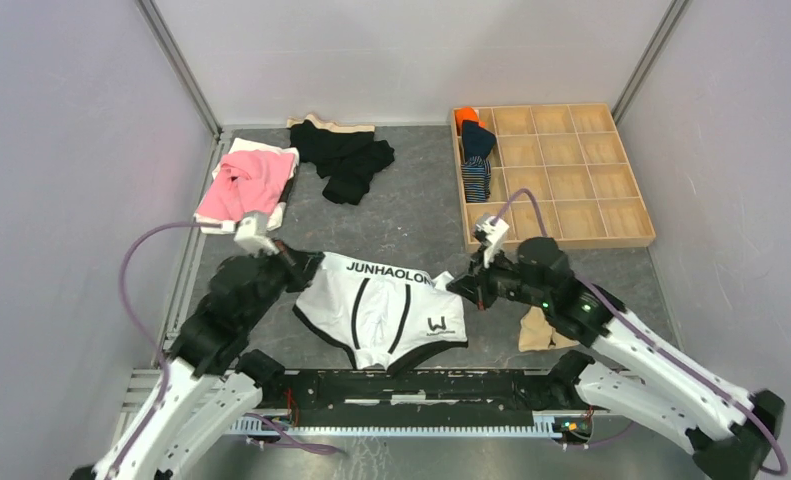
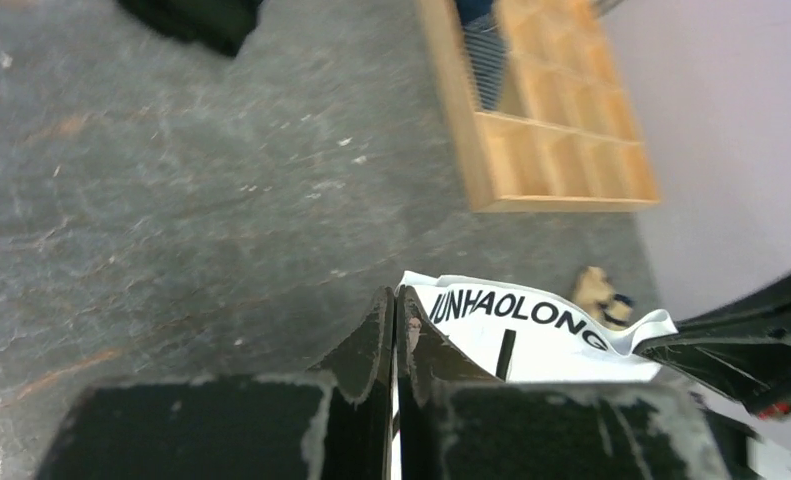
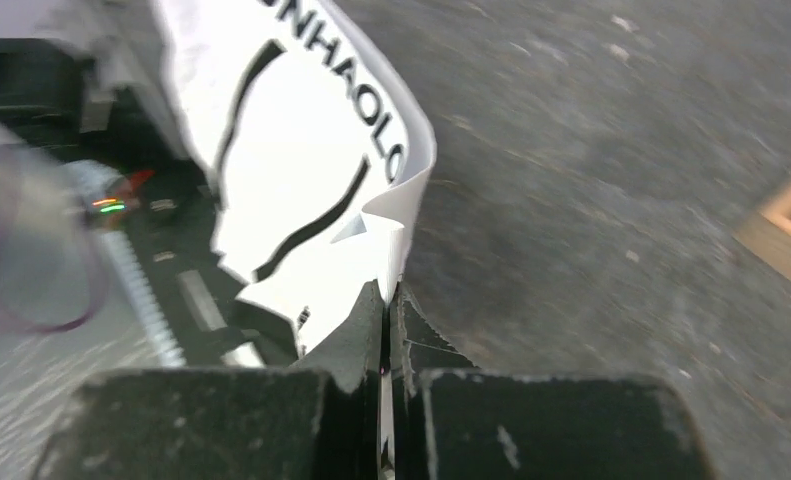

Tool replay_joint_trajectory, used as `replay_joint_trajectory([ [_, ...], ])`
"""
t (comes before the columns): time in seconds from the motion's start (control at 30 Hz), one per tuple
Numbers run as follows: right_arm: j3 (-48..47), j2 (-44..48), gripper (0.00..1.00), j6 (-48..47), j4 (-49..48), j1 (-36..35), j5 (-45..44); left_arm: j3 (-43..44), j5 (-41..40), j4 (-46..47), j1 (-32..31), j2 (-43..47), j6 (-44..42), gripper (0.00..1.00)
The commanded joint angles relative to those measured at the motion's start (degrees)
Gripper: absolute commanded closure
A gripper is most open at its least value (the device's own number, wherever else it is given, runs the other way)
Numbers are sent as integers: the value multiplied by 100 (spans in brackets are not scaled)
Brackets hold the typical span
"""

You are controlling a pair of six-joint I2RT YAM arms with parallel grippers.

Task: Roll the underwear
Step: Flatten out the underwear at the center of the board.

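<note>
The white briefs with black trim (image 1: 381, 305) hang stretched between my two grippers near the table's front, the waistband reading "JUNHAOLONG" on top. My left gripper (image 1: 306, 268) is shut on the waistband's left corner; the left wrist view shows its jaws (image 2: 395, 300) pinched on the white cloth (image 2: 541, 335). My right gripper (image 1: 458, 285) is shut on the waistband's right corner; the right wrist view shows its jaws (image 3: 388, 300) closed on the cloth edge (image 3: 301, 170). Navy striped briefs (image 1: 477, 178) sit rolled in the wooden tray.
A wooden compartment tray (image 1: 571, 180) stands at the back right, with rolled items in its left column. Black garments (image 1: 349, 155) and a pink garment (image 1: 246, 185) lie at the back left. A small tan cloth (image 1: 539, 330) lies by the right arm.
</note>
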State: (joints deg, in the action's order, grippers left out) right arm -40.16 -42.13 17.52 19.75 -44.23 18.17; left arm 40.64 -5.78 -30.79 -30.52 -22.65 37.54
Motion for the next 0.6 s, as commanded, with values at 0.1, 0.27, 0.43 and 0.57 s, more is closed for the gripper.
replay_joint_trajectory([
  [0.1, 757, -1972, 100, -212, -1479, 249, -2516, -761, -1159, 2356, -7, -2983, 242, 98],
  [0.27, 951, -2674, 100, -185, -2171, 449, -2836, -358, -1928, 2889, -6, -4632, 29, 98],
  [0.43, 1108, -2854, 94, -168, -2422, 664, -3016, -329, -2408, 3281, 2, -4946, -70, 92],
  [0.57, 1012, -3037, 79, -323, -2467, 789, -2984, -336, -2576, 3621, 10, -5086, -209, 72],
])
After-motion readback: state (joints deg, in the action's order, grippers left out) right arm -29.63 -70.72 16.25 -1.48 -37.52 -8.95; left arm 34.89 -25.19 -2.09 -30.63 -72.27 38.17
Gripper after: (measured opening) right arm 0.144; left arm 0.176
